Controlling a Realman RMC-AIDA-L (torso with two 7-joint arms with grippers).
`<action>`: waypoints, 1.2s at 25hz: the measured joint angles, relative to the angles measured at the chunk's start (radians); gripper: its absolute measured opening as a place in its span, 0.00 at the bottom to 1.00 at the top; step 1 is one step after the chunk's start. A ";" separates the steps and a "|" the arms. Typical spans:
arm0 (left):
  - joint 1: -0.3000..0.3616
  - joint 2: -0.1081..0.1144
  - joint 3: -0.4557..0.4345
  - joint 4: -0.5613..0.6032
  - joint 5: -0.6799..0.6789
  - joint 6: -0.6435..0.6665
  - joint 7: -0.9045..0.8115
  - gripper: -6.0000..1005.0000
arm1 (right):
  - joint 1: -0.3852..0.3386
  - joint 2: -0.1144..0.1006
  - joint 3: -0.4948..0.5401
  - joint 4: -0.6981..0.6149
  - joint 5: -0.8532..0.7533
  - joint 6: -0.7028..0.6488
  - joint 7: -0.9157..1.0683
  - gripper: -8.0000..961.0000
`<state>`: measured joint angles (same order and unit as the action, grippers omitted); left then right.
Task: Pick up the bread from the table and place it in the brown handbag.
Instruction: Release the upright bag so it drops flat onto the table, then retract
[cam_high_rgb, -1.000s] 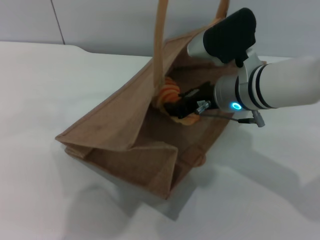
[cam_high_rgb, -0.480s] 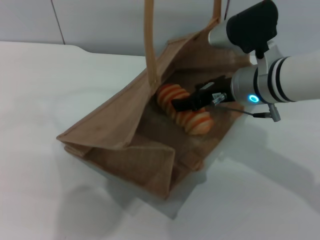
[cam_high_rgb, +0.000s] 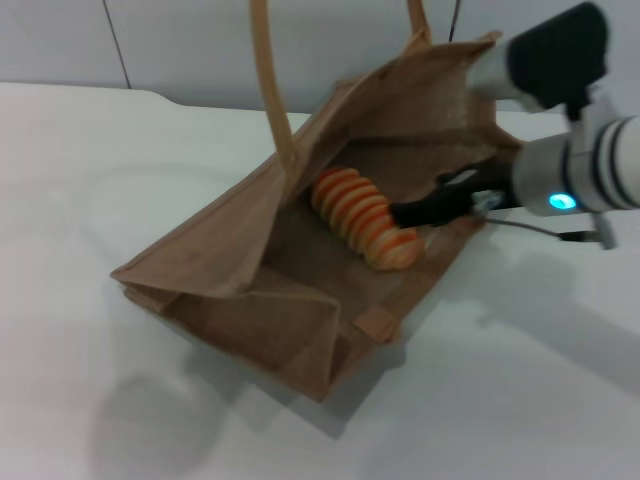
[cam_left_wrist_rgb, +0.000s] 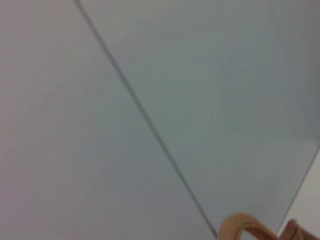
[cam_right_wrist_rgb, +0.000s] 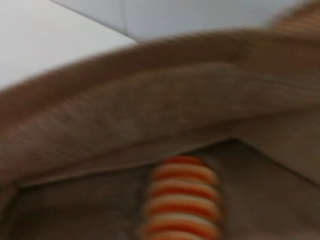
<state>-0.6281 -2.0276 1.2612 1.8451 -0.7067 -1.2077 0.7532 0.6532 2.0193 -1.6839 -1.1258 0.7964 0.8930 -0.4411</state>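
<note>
- One bread (cam_high_rgb: 364, 218), one brown handbag (cam_high_rgb: 245, 270), one table (cam_high_rgb: 90, 180), and one handle on the bag: that is the count from where I stand.
- The bread lies inside the brown handbag, on its inner floor, toward the open mouth and below the nearer end of the handle (cam_high_rgb: 272, 95).
- It is a small, long loaf with orange-brown ridges across its top, about seven or eight of them, and paler tan between the ridges and along the sides. It lies at a slant across the bag's floor.
- In the right wrist view the same loaf (cam_right_wrist_rgb: 181, 200) shows end-on as a stack of orange and tan bands against the woven inside of the bag (cam_right_wrist_rgb: 150, 100).
- The bag lies tipped over on the white table, mouth wide, one folding side creased inward at the end farthest from the loaf. The handle's other end rises at the bag's far wall.
- The right gripper (cam_high_rgb: 415, 215) reaches into the bag's mouth, its dark tip just beside the lower end of the bread. Its fingers are spread; I cannot tell if the tip touches the loaf.
- The left gripper is nowhere to be seen; the left wrist view gives only a grey wall and the arched top of a handle (cam_left_wrist_rgb: 245, 225).
</note>
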 joint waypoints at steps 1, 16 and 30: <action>0.006 0.000 -0.010 -0.001 0.000 0.001 0.000 0.13 | -0.022 0.001 0.027 -0.026 -0.025 0.018 0.000 0.87; 0.103 -0.002 -0.078 -0.077 -0.107 0.137 0.060 0.13 | -0.171 0.003 0.295 -0.077 -0.215 -0.032 -0.003 0.87; 0.081 -0.001 -0.034 -0.219 -0.329 0.226 0.165 0.57 | -0.096 0.007 0.301 0.078 -0.201 -0.136 -0.019 0.87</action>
<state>-0.5472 -2.0283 1.2271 1.6264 -1.0359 -0.9813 0.9181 0.5573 2.0262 -1.3828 -1.0476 0.5956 0.7571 -0.4601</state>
